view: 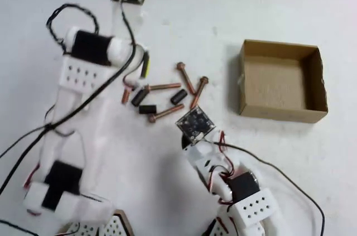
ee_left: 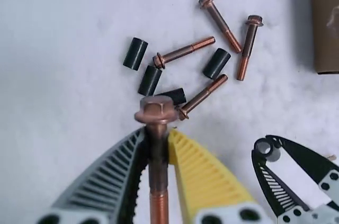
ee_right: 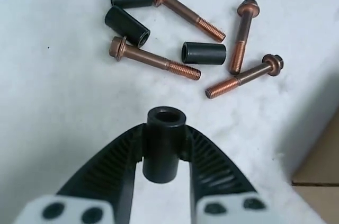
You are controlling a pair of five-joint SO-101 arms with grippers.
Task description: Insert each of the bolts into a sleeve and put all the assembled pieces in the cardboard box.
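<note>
Left gripper (ee_left: 158, 131) clamps one bolt (ee_left: 155, 112), right gripper (ee_right: 165, 128) one sleeve (ee_right: 165, 150), unjoined; four loose bolts (ee_right: 156, 59) and four loose sleeves (ee_right: 204, 53) lie near the cardboard box (view: 281, 114), nothing inside.

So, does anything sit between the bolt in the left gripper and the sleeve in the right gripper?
Nothing visible does. The left gripper is shut on the bolt, the right gripper on the sleeve, with bare table between them; the loose bolts and loose sleeves lie beyond both.
</note>
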